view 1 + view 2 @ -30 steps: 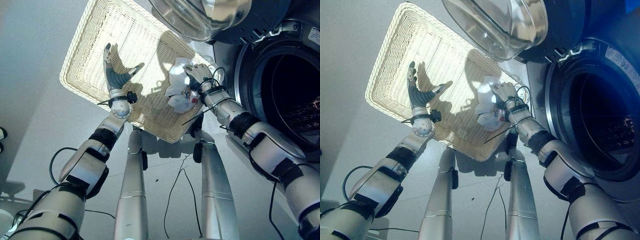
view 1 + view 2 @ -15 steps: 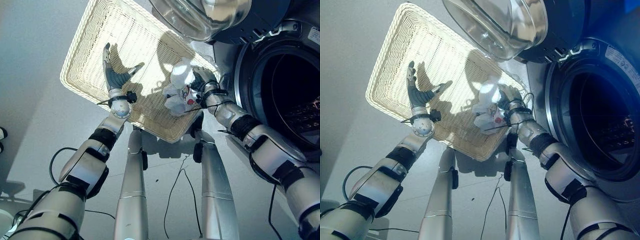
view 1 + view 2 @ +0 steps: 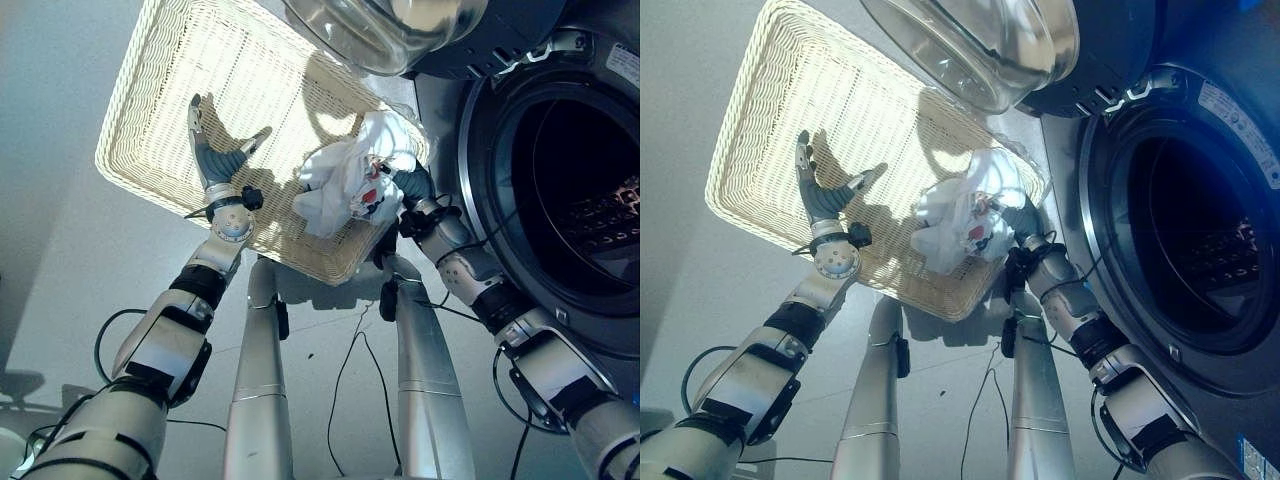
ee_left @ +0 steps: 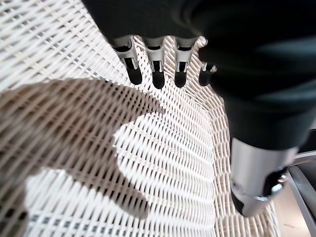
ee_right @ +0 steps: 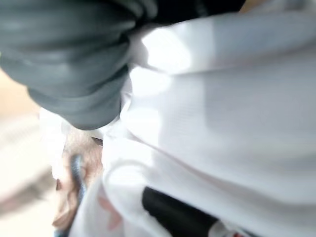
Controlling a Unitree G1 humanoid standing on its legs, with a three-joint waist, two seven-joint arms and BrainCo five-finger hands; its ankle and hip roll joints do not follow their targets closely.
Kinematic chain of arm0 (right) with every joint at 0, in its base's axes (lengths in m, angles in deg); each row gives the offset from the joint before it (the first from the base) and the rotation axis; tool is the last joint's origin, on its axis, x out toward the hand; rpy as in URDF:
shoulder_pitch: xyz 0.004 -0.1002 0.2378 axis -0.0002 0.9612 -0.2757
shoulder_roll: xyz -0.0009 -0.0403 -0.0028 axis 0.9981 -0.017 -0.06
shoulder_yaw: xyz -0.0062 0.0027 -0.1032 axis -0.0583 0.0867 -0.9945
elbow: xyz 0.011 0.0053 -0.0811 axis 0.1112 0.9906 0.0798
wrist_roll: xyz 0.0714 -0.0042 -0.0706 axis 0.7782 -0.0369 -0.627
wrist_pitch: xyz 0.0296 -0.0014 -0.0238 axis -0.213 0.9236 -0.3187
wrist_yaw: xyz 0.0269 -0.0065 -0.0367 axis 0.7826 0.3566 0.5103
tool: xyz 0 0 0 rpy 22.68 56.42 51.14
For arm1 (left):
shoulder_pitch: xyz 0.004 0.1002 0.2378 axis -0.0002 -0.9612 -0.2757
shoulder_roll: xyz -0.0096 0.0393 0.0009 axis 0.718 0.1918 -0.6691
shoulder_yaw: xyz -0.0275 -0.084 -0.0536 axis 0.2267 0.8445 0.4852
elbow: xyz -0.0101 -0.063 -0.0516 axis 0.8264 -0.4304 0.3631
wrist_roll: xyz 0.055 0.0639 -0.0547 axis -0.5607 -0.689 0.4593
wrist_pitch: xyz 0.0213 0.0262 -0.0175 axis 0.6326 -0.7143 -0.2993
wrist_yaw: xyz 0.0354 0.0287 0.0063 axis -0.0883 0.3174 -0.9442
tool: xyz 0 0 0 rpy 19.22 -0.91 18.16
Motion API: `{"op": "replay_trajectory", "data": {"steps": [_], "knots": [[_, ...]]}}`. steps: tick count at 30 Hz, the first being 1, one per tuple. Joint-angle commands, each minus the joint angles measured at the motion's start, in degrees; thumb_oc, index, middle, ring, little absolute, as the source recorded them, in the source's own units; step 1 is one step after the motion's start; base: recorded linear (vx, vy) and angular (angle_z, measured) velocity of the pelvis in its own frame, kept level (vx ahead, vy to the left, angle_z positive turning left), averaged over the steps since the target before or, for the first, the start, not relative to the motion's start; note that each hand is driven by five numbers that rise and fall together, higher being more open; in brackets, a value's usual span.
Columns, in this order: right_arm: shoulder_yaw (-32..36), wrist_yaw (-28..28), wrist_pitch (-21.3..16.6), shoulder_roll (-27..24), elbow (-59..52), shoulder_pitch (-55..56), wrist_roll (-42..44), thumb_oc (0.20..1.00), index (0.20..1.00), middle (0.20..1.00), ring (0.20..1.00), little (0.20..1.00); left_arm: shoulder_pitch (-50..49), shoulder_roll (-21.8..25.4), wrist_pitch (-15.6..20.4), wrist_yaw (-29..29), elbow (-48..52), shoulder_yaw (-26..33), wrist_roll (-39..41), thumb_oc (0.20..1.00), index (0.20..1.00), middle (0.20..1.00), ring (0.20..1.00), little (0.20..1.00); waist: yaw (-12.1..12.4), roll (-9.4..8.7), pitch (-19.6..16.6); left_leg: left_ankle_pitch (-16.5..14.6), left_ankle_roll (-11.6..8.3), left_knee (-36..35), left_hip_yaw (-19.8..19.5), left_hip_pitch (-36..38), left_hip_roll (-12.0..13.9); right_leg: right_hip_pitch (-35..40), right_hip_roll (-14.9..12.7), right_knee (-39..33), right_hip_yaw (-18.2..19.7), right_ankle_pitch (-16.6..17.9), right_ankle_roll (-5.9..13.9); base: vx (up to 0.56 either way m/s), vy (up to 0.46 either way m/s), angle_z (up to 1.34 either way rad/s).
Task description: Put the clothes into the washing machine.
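A white garment (image 3: 345, 180) with small red and dark marks hangs bunched above the near right corner of the pale wicker basket (image 3: 230, 70). My right hand (image 3: 412, 188) is shut on the garment from the washing machine side, and the cloth covers most of its fingers. In the right wrist view the white garment (image 5: 222, 113) lies against the hand's dark cover (image 5: 64, 59). My left hand (image 3: 213, 160) is open with straight fingers (image 4: 155, 69) over the bare wicker basket (image 4: 163, 163), holding nothing.
The washing machine's dark round drum opening (image 3: 575, 190) gapes at the right, just beyond the garment. Its glass door (image 3: 385, 30) is swung open and hangs over the basket's far right corner. Grey floor (image 3: 60, 250) lies to the left of the basket.
The right hand has raised the white garment off the basket's bottom, and the cloth now hangs looser and larger. The view has shifted a little. The left hand keeps its pose.
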Motion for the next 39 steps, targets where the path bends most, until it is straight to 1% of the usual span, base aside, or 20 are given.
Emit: {"op": "replay_trajectory", "data": {"steps": [1,2,3,5,6,8,11,15,19,20,21,23,24,25,26,27,30,35,37,39], "knots": [[3.5,15.2,-0.3,0.6,-3.9,-0.8,16.2,0.2,0.2,0.2,0.2,0.2,2.1,2.3,2.7,0.7,-0.9,2.2,-0.1,1.0,1.0,1.0,1.0,1.0,0.7,-1.88,0.6,-3.2,4.12,5.0,3.2,-0.4,-5.1,5.6,4.4,-16.7,-4.1,13.2,2.63,0.0,0.0,0.0],[4.8,19.3,1.0,0.2,-2.6,-1.0,21.4,0.2,0.2,0.2,0.2,0.2,2.3,2.9,3.2,1.3,-1.6,2.2,0.5,1.0,1.0,1.0,1.0,1.0,0.7,-1.9,0.6,-3.3,4.11,4.5,3.2,0.0,-5.0,6.0,4.3,-17.1,-4.2,13.2,2.8,0.0,0.0,0.0],[4.8,19.3,1.0,0.2,-2.6,-1.0,21.4,0.2,0.2,0.2,0.2,0.2,2.3,2.9,3.2,1.3,-1.6,2.2,0.5,1.0,1.0,1.0,1.0,1.0,0.7,-1.9,0.6,-3.3,4.11,4.5,3.2,0.0,-5.0,6.0,4.3,-17.1,-4.2,13.2,2.8,0.0,0.0,0.0],[6.5,23.8,2.1,-0.9,0.2,-1.5,26.9,0.2,0.2,0.2,0.2,0.2,2.4,3.6,4.1,1.9,-2.4,2.1,1.0,1.0,1.0,1.0,1.0,1.0,0.7,-1.91,0.6,-3.5,4.01,4.2,3.2,0.2,-4.9,6.3,4.2,-17.6,-4.3,13.3,2.97,0.0,-0.01,-0.02],[6.6,24.2,2.2,-1.0,0.5,-1.5,27.2,0.2,0.2,0.2,0.2,0.2,2.4,3.6,4.2,2.0,-2.5,2.0,1.1,1.0,1.0,1.0,1.0,1.0,0.7,-1.9,0.6,-3.5,4.0,4.2,3.2,0.2,-4.9,6.3,4.2,-17.6,-4.3,13.3,2.99,0.0,0.0,0.0],[8.7,27.7,2.3,-2.3,3.4,-1.9,33.4,0.2,0.2,0.2,0.2,0.2,2.1,4.5,5.2,2.9,-3.0,2.0,2.0,1.0,1.0,1.0,1.0,1.0,0.8,-1.88,0.6,-3.7,3.83,4.1,3.2,0.4,-4.7,6.6,4.0,-18.0,-4.5,13.3,3.16,0.0,0.0,0.0],[11.0,31.1,2.3,-3.1,7.1,-1.6,39.2,0.2,0.2,0.2,0.2,0.2,1.9,4.9,6.4,3.7,-4.1,2.1,2.5,1.0,1.0,1.0,1.0,1.0,0.7,-1.87,0.6,-3.9,3.77,4.1,3.4,0.6,-4.6,6.9,3.9,-18.2,-4.6,13.4,3.35,0.0,0.0,0.0],[13.5,33.8,1.8,-4.3,10.3,-1.9,42.6,0.2,0.2,0.2,0.2,0.2,2.0,5.5,6.9,4.2,-4.7,2.1,3.2,1.0,1.0,1.0,1.0,1.0,0.5,-1.87,0.6,-4.1,3.71,4.1,3.4,0.6,-4.4,7.0,3.8,-18.6,-4.6,13.5,3.51,0.0,0.0,0.0],[16.5,34.2,1.0,-5.7,13.7,-1.8,44.4,0.2,0.2,0.2,0.2,0.2,1.9,6.4,8.0,5.3,-5.8,2.5,4.0,1.0,1.0,1.0,1.0,1.0,0.3,-2.1,0.6,-4.3,3.64,4.4,3.6,0.5,-4.1,7.2,3.8,-18.6,-4.5,13.6,3.62,0.0,0.0,0.0],[17.4,33.2,0.6,-6.1,14.4,-1.9,45.0,0.2,0.2,0.2,0.2,0.2,2.2,6.7,8.1,5.6,-6.0,2.8,4.0,1.0,1.0,1.0,1.0,1.0,0.1,-2.19,0.6,-3.8,3.64,4.3,3.6,0.0,-4.1,6.8,3.7,-19.0,-4.5,14.2,3.61,0.0,0.0,0.0],[17.5,33.1,0.6,-6.0,14.6,-1.6,45.0,0.2,0.2,0.2,0.2,0.2,1.9,6.6,8.1,5.7,-6.0,2.7,4.0,1.0,1.0,1.0,1.0,1.0,0.2,-2.18,0.6,-4.3,3.61,4.4,3.6,0.6,-4.0,7.3,3.8,-18.8,-4.5,13.7,3.7,0.01,-0.011,-0.03],[19.4,30.2,0.3,-7.0,17.4,-1.3,44.4,0.2,0.2,0.2,0.2,0.2,1.6,6.9,8.5,6.2,-6.5,3.1,4.3,1.0,1.0,1.0,1.0,1.0,0.1,-2.25,0.6,-4.6,3.61,4.7,3.6,0.8,-3.9,7.5,3.7,-18.8,-4.5,13.8,3.8,0.0,0.0,0.0],[20.5,28.7,0.1,-7.3,18.9,-1.6,43.9,0.2,0.2,0.2,0.2,0.2,2.0,7.1,8.7,6.2,-6.7,3.2,4.5,1.0,1.0,1.0,1.0,1.0,-0.1,-2.27,0.6,-4.0,3.63,4.5,3.6,0.0,-3.9,6.8,3.6,-19.0,-4.4,14.4,3.77,0.0,0.0,0.0],[21.0,27.9,0.4,-7.5,20.0,-1.3,43.6,0.2,0.2,0.2,0.2,0.2,1.7,7.1,8.8,6.4,-6.9,3.3,4.6,1.0,1.0,1.0,1.0,1.0,0.0,-2.28,0.6,-4.6,3.58,4.7,3.6,0.6,-3.8,7.4,3.7,-18.8,-4.4,13.9,3.87,0.0,0.0,0.0],[21.9,26.9,0.6,-8.0,21.9,-1.2,43.6,0.2,0.2,0.2,0.2,0.2,1.9,7.4,9.3,6.8,-7.4,3.7,4.8,1.0,1.0,1.0,1.0,1.0,-0.2,-2.31,0.6,-4.0,3.59,4.6,3.7,0.1,-3.8,7.0,3.7,-19.1,-4.3,14.5,3.78,0.0,0.0,0.0],[22.8,24.9,0.7,-8.1,24.0,-0.5,42.6,0.2,0.2,0.2,0.2,0.2,1.6,7.3,9.7,7.0,-7.9,3.6,4.9,1.0,1.0,1.0,1.0,1.0,-0.1,-2.26,0.6,-4.6,3.57,4.5,3.7,0.9,-3.6,7.7,3.7,-19.1,-4.3,14.0,3.92,0.0,0.0,0.0],[24.1,22.5,0.2,-8.4,26.8,-0.1,43.2,0.2,0.2,0.2,0.2,0.2,1.6,7.2,10.3,6.8,-8.2,3.7,4.9,1.0,1.0,1.0,1.0,1.0,-0.2,-2.14,0.6,-4.1,3.67,4.3,3.8,0.3,-3.7,7.1,3.7,-19.3,-4.1,14.6,3.78,0.0,0.0,0.0],[27.1,13.1,-3.9,-8.5,30.9,1.9,43.2,0.2,0.2,0.2,0.2,0.2,0.6,6.7,10.9,5.9,-8.5,3.7,4.5,1.0,1.0,1.0,1.0,1.0,-0.3,-1.99,0.6,-4.8,3.7,4.5,4.0,0.9,-3.5,7.6,3.9,-19.3,-3.9,14.3,3.82,0.0,0.004,-0.02],[28.0,8.0,-6.0,-8.9,32.1,1.3,41.1,0.2,0.2,0.2,0.2,0.2,1.1,6.2,10.4,5.0,-7.9,3.4,4.0,1.0,1.0,1.0,1.0,1.0,-0.4,-1.73,0.6,-4.1,3.81,4.4,4.1,0.0,-3.6,6.8,3.7,-19.4,-3.8,15.0,3.77,0.0,0.013,-0.07],[27.9,2.3,-8.4,-9.2,32.9,1.1,39.2,0.2,0.2,0.2,0.2,0.2,1.0,5.9,10.0,4.4,-7.6,2.9,4.0,1.0,1.0,1.0,1.0,1.0,-0.2,-1.54,0.6,-4.9,3.78,4.5,4.0,0.8,-3.6,7.4,3.7,-19.4,-3.7,14.4,3.82,0.0,0.006,-0.04]]}}
